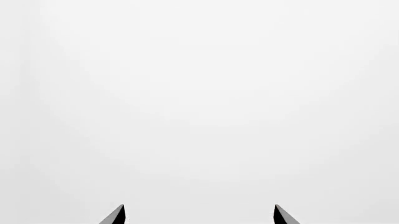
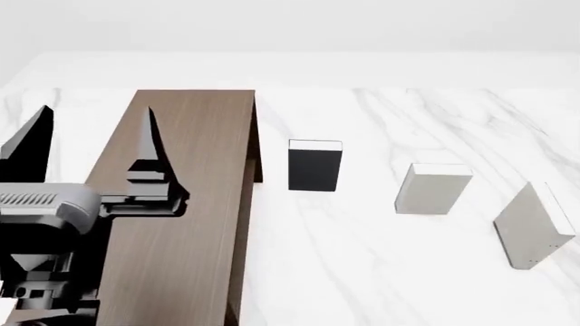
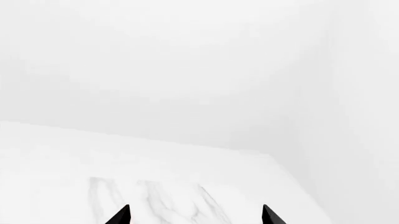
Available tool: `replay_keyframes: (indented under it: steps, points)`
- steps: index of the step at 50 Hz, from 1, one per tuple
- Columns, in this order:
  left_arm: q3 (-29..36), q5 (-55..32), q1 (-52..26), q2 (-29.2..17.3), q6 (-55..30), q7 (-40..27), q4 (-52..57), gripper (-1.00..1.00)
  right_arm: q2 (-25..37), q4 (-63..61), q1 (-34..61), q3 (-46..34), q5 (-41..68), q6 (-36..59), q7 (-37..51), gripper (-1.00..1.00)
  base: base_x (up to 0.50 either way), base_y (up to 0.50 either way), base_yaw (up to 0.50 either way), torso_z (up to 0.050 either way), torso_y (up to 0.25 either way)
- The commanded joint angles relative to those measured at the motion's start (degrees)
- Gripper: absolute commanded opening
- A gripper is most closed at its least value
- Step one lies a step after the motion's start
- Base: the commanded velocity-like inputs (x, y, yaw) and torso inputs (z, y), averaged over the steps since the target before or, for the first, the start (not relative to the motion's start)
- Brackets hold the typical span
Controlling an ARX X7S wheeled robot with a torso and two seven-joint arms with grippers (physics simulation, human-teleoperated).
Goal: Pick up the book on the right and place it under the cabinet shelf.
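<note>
Bright, even, shadow-soft simulator light; sharp renders, washed-out white walls, no blur.

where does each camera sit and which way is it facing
Head: high on the robot, looking forward and down at the marble table, cabinet and three upright books; left hand shows, open.
Left wrist: by the left hand, facing blank white; only two fingertips show.
Right wrist: by the right hand, facing the table's far corner and walls; fingertips only.
Head and right wrist share the table.

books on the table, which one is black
The black book, nearest the cabinet, white along its top. The boxy grey book and thin grey book are pale.
</note>
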Motion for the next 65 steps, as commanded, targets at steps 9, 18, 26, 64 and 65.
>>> replay_keyframes:
  steps: [9,18,26,64,65]
  points:
    - [14.9,-19.65,-4.08,-28.77,22.15,-28.38,1.83,1.0,-2.82,9.33,-0.61,-11.78,-10.57,3.8,-9.4,1.0,0.0,0.0,0.0,0.0,0.0]
    - [35.85,-18.49,-15.62,-43.17,37.37,-40.88,1.82,1.0,-6.06,16.74,-2.21,-14.89,-14.34,1.74,-15.64,1.0,0.0,0.0,0.0,0.0,0.0]
    - [44.41,-16.75,-22.22,-45.57,40.83,-43.97,1.78,1.0,-9.2,23.03,-0.39,-18.21,-18.2,1.09,-21.45,1.0,0.0,0.0,0.0,0.0,0.0]
    - [52.18,-14.93,-28.37,-46.35,47.41,-44.63,-1.95,1.0,-14.98,43.85,2.59,-33.24,-34.58,-4.86,-41.97,1.0,0.0,0.0,0.0,0.0,0.0]
    - [52.22,-14.91,-28.38,-46.31,47.36,-44.61,-1.94,1.0,-14.8,43.91,2.53,-33.14,-34.6,-4.86,-41.66,1.0,0.0,0.0,0.0,0.0,0.0]
